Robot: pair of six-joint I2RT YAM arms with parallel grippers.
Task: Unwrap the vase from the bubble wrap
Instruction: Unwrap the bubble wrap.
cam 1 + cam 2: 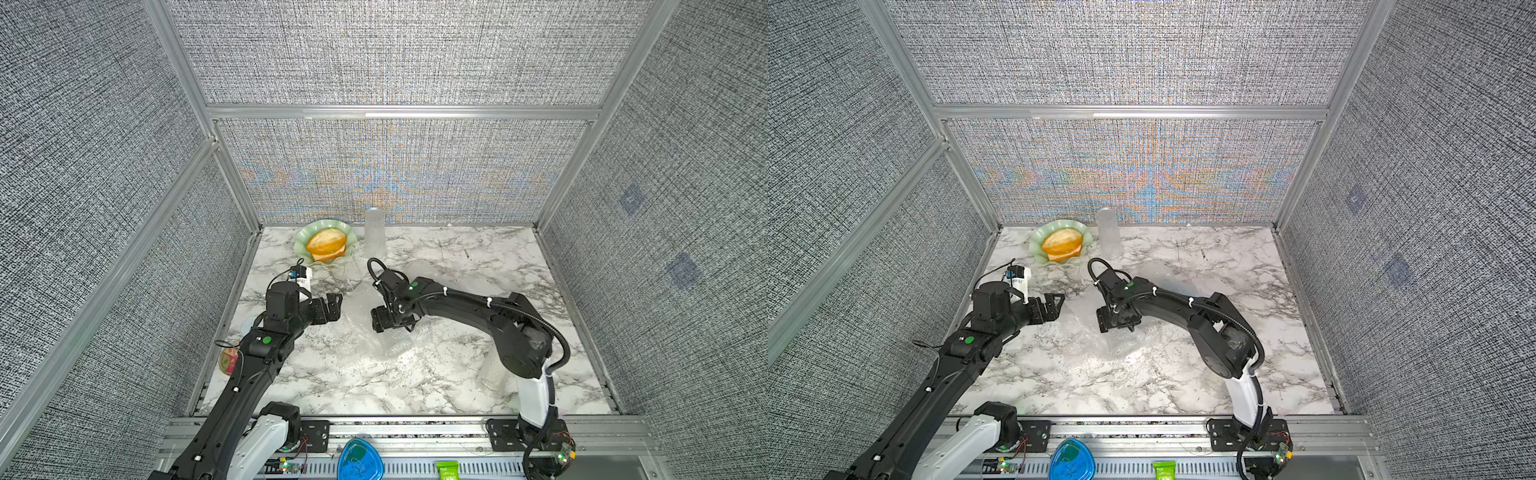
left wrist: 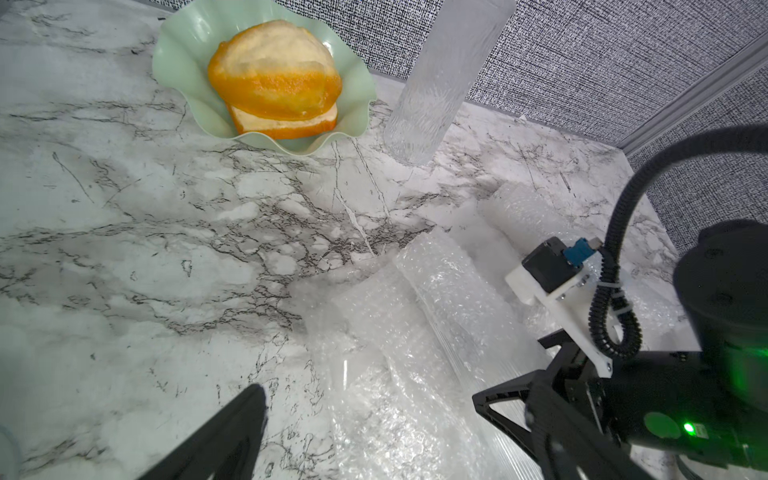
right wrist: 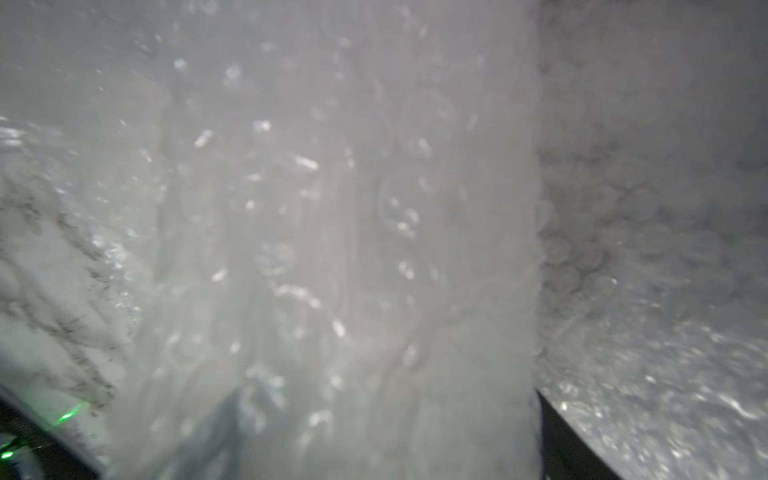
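Crinkled clear bubble wrap (image 1: 357, 328) (image 1: 1084, 328) lies spread in the middle of the marble table, with a thick roll (image 2: 449, 282) in it. My right gripper (image 1: 390, 328) (image 1: 1115, 328) points down onto that roll. In the right wrist view the roll (image 3: 353, 208) fills the gap between the fingers, and the right gripper (image 3: 386, 415) is still part open. My left gripper (image 1: 334, 307) (image 1: 1057, 307) (image 2: 365, 395) hovers open at the wrap's left edge, holding nothing. The vase is not visible on its own; whether it is inside the roll I cannot tell.
A pale green wavy bowl (image 1: 303, 237) (image 2: 174, 62) holding a bread roll sits at the back left. A tall clear textured cylinder (image 1: 374, 232) (image 2: 440, 83) stands upright beside it. A round tin (image 1: 228, 359) lies under the left arm. Fabric walls enclose three sides.
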